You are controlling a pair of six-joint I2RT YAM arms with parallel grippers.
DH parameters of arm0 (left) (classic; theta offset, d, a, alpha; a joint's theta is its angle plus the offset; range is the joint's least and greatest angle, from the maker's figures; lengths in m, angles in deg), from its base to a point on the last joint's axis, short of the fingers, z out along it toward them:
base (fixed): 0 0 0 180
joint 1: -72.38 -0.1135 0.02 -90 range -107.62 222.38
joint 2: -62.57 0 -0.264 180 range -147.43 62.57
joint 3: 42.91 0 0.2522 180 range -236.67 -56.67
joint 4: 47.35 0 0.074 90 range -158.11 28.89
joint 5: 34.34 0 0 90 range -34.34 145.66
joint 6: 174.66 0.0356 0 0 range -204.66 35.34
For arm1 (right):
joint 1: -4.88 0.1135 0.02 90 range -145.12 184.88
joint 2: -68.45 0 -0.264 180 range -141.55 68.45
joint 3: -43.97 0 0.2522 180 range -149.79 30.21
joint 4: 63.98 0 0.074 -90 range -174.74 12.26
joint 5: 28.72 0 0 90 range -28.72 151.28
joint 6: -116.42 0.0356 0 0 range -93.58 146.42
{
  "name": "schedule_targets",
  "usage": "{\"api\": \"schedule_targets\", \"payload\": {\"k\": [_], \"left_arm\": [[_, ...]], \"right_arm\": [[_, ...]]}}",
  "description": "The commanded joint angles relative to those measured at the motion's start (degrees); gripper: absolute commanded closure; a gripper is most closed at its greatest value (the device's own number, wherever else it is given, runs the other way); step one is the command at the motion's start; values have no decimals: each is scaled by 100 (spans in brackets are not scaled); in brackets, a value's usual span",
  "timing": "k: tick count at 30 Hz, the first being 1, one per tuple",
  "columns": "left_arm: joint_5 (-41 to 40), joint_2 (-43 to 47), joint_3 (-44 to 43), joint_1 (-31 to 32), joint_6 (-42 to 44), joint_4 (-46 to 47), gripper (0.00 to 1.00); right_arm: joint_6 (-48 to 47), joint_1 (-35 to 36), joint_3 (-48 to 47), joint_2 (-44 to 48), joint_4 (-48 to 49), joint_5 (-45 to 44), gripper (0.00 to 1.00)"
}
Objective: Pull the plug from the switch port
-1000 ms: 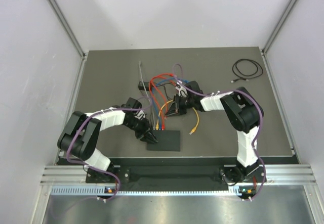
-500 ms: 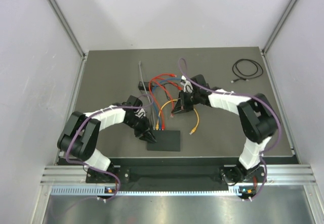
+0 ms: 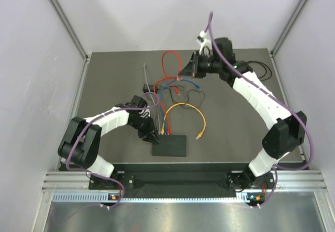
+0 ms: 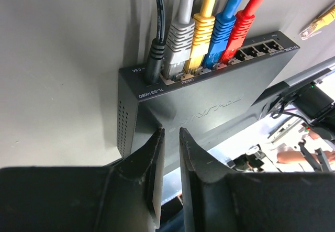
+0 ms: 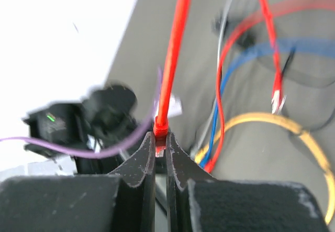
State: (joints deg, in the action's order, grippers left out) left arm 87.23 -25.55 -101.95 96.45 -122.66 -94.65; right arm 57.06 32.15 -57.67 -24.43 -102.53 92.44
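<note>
The black switch (image 3: 174,147) lies near the front edge. In the left wrist view the switch (image 4: 209,111) has black, grey, yellow, blue and red plugs (image 4: 238,30) seated in its port row, and four ports are empty. My left gripper (image 3: 155,139) rests on the switch's left end, its jaws nearly together with nothing between them (image 4: 170,131). My right gripper (image 3: 194,67) is raised over the far middle of the table. It is shut (image 5: 161,139) on a red plug (image 5: 162,127) whose red cable (image 3: 168,59) loops away from it.
A tangle of red, blue and grey cables (image 3: 172,88) lies behind the switch. A yellow cable (image 3: 184,105) arcs to a loose plug (image 3: 199,136). Another loose red plug (image 5: 276,102) hangs free. A black coiled cable (image 3: 256,70) is at the far right. A grey cable runs back from the switch, left of the middle.
My right gripper has lifted and swung from just behind the switch to the far side, carrying the red plug and dragging its cable. The left gripper stayed on the switch.
</note>
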Motion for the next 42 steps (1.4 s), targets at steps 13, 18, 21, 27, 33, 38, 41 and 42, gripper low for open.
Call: {"api": "schedule_targets", "payload": {"k": [13, 18, 21, 27, 33, 38, 41, 42], "left_arm": [[-318, 286, -289, -8, 319, -153, 76], [-336, 313, -297, -8, 363, -170, 76], [-310, 313, -289, -8, 372, -170, 76], [-266, 330, -219, -17, 425, -170, 76], [-222, 348, -227, -17, 442, -153, 76], [-151, 365, -157, -17, 442, -144, 76], [-160, 427, -78, -26, 434, -144, 76], [-169, 453, -78, -17, 434, -153, 76]], "right_arm": [[-444, -723, -1926, -512, 896, -820, 100], [440, -740, -760, 331, 1908, -2942, 100], [1120, -986, -56, 473, 2075, -3143, 100], [734, -873, 311, -12, 2020, -1948, 100], [470, -503, 983, -194, 2436, -2104, 100], [382, -345, 711, -573, 2401, -2325, 100], [636, -266, 316, -757, 2208, -2421, 100], [698, -231, 80, -827, 2164, -2404, 100]]}}
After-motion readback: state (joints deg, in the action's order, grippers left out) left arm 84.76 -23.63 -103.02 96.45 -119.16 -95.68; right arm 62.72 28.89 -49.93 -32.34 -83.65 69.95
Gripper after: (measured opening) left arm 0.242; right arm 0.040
